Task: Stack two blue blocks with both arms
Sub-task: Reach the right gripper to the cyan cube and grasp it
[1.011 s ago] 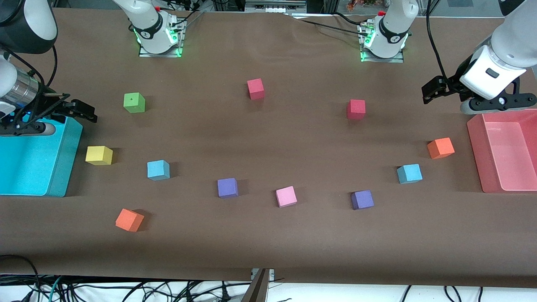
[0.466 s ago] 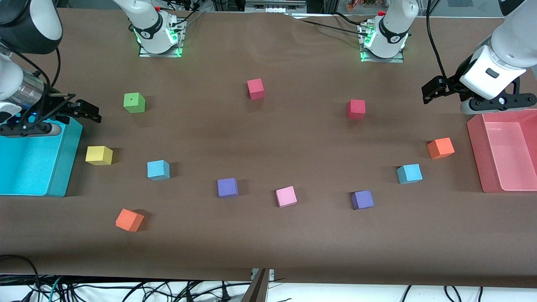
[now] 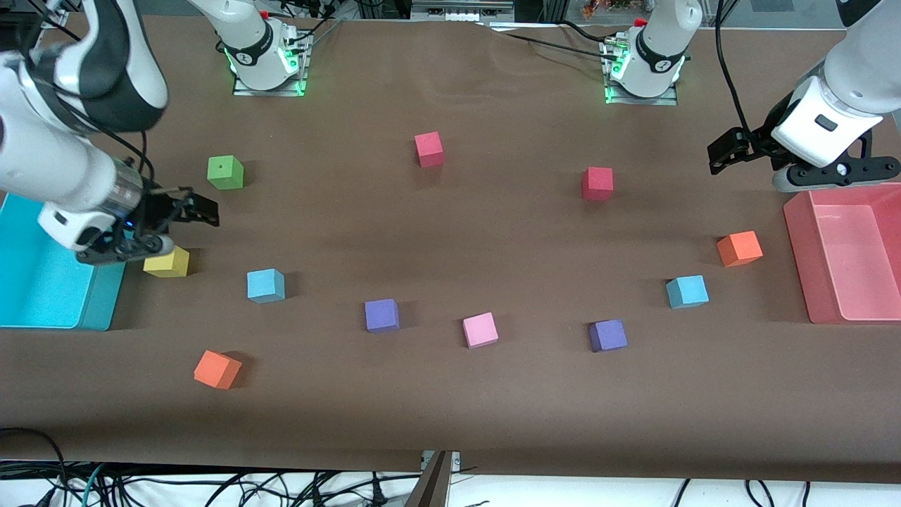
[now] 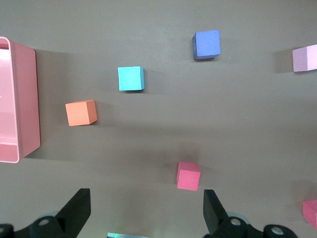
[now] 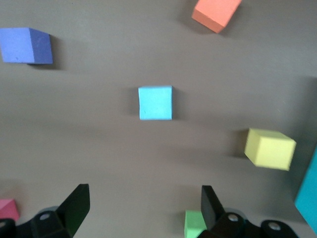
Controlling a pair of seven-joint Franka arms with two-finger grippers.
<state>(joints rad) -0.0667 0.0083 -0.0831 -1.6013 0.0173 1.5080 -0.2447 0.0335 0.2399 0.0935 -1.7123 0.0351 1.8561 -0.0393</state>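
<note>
I'm lining the right gripper [image 3: 200, 211], jaws wide and empty, over the blue block [image 3: 265, 285] near the yellow block [image 3: 167, 261]; squaring up first. The left gripper [image 3: 725, 153] is waiting open; the other blue block [image 3: 687, 291] sits beside the orange block [image 3: 739, 248].

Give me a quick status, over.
Right hand open, above the table by the yellow block. Left hand open, waiting near the pink bin. Both blue blocks apart, untouched. Path clear.
</note>
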